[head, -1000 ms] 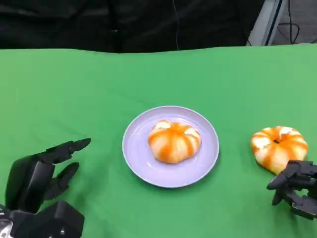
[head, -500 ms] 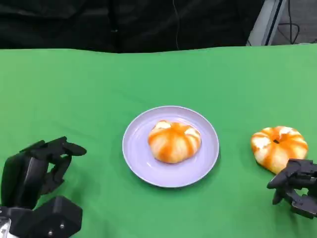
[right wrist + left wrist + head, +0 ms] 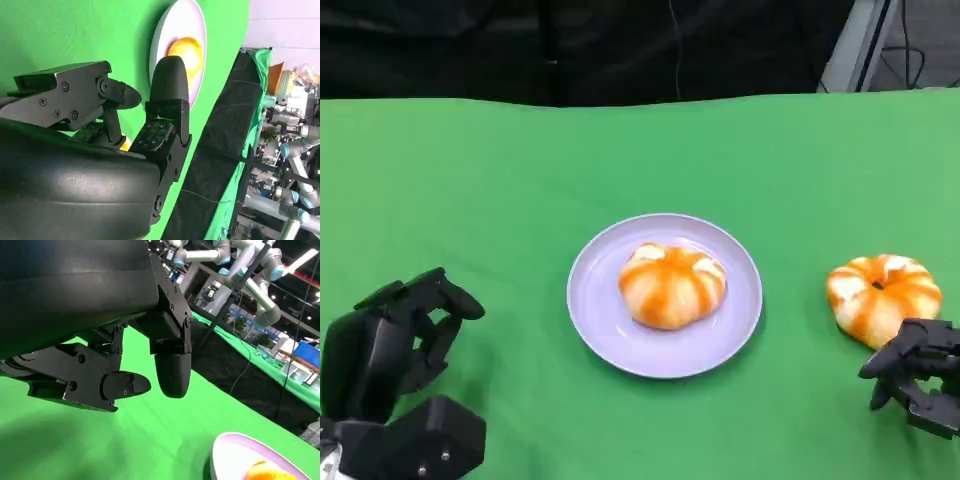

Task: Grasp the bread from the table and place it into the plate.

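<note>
An orange-and-white bread roll (image 3: 672, 285) lies in the middle of the lilac plate (image 3: 610, 330) at the table's centre. A second, ring-shaped bread (image 3: 882, 297) lies on the green cloth at the right. My right hand (image 3: 918, 385) sits just in front of that bread, fingers curled, holding nothing. A sliver of the ring-shaped bread (image 3: 123, 145) shows under its fingers (image 3: 170, 85) in the right wrist view, with the plate (image 3: 162, 40) and roll (image 3: 187, 50) beyond. My left hand (image 3: 390, 340) hovers at the lower left, well left of the plate, fingers curled in on nothing. The left wrist view shows this hand (image 3: 125, 355) and the plate's edge (image 3: 235, 455).
Green cloth (image 3: 500, 200) covers the whole table, bare between the left hand and the plate. The table's far edge (image 3: 640, 98) meets a dark backdrop. Other robot arms (image 3: 240, 260) stand in the background of the left wrist view.
My left hand's fingers, stretched out towards the plate a second ago, have curled in, and the hand has drawn back a little. Right hand, plate and both breads have not moved.
</note>
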